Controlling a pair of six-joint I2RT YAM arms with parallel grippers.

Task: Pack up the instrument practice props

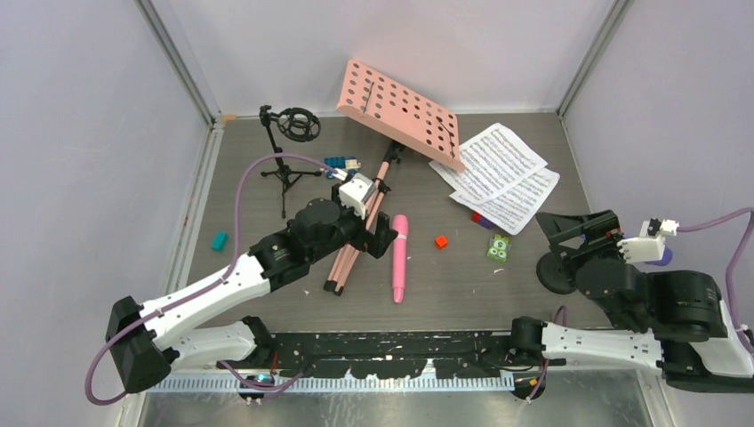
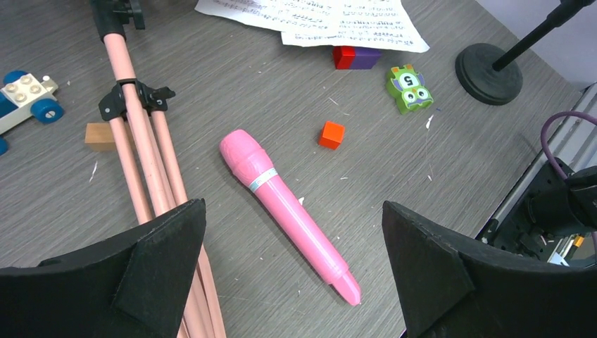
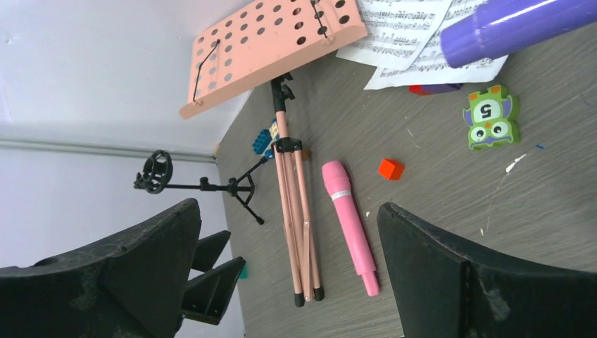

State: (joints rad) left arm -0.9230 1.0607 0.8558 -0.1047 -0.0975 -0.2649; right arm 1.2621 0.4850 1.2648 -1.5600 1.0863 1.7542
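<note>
The pink perforated music rack (image 1: 400, 111) lies tipped at the back, its folded tripod legs (image 1: 356, 240) pointing toward me. The pink microphone (image 1: 400, 258) lies right of the legs. White sheet-music pages (image 1: 498, 173) lie at the back right. One black mic mount (image 1: 286, 147) stands on a tripod at the back left. The other, with a round base (image 1: 556, 271), stands by my right gripper (image 1: 573, 233), which is open and empty. The purple microphone (image 3: 514, 28) sits up in the round-based mount. My left gripper (image 1: 381, 236) is open above the pink microphone (image 2: 288, 211), its left finger over the legs (image 2: 148, 169).
Small toys are scattered about: a teal block (image 1: 219, 240), a red cube (image 1: 440, 241), a green owl block (image 1: 499, 247), a red and purple block (image 2: 355, 56), a wooden block (image 2: 98, 135) and a blue toy car (image 1: 342, 165). Walls close in the table.
</note>
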